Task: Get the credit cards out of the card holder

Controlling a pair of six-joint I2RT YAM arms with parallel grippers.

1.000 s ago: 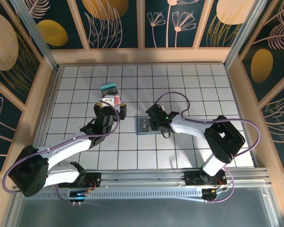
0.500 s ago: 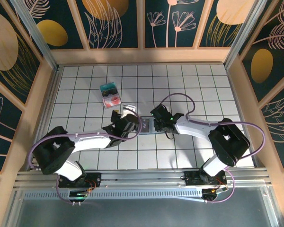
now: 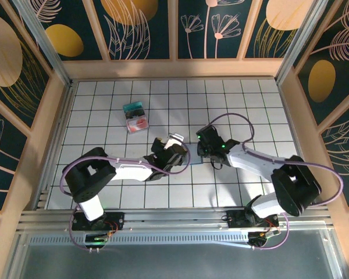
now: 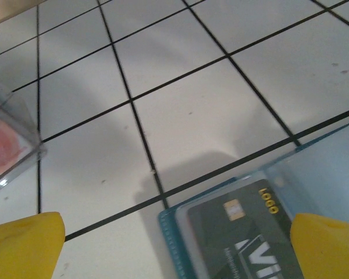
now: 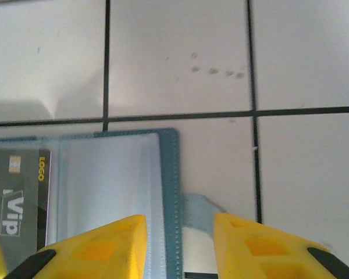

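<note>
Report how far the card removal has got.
Done: no card lies apart on the tiles. In hand: the slate-blue bifold card holder lies open, left end effector open over it, right end effector straddling its edge. Left: the dark grey card in its pocket.

tabletop (image 4: 192,110): white tiles, smooth, faint sheen; thin dark grout lines; a few small specks
card holder (image 5: 113,186): clear soft plastic sleeves, glossy; teal-blue trim, stitched texture
credit card (image 4: 238,232): dark grey plastic, looks matt under the sleeve; gold metallic chip, yellow print
left hand (image 4: 174,249) pads (image 4: 24,244): yellow, matt, smooth
right hand (image 5: 177,247) pads (image 5: 93,244): yellow, matt; black at the base
clear box (image 4: 6,145): hard transparent plastic, shiny edges
arm shell (image 3: 128,171): white glossy plastic
front rail (image 3: 174,218): ribbed bare metal
wall frame (image 3: 174,68): pale wood, matt
</note>
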